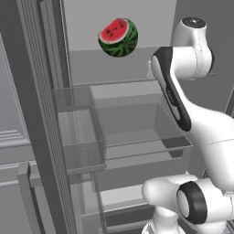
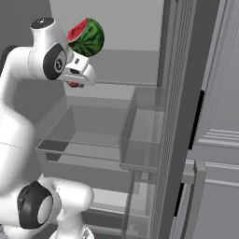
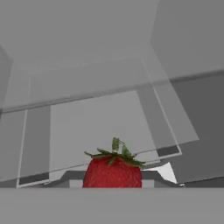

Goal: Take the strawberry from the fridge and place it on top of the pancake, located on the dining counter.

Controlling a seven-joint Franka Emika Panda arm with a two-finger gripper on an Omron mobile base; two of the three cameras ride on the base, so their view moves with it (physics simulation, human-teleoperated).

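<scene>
The fridge [image 1: 137, 98] stands open, with pale walls and glass shelves. My arm reaches into its upper part. The strawberry [image 3: 113, 173], red with a green leafy cap, sits close at the bottom middle of the hand view, right where the fingers meet, and the gripper [image 3: 113, 184] looks shut on it. From the right base view the strawberry [image 2: 73, 84] is a small red spot under the white hand, with the gripper [image 2: 74, 83] just above the glass shelf [image 2: 107, 91]. The fingertips themselves are hidden.
A watermelon piece [image 1: 118, 37] [image 2: 87, 36] sits on the shelf under the hand, close beside it. Clear door bins [image 1: 77, 132] [image 2: 140, 135] flank the opening. A glass drawer [image 2: 84, 130] lies below the hand.
</scene>
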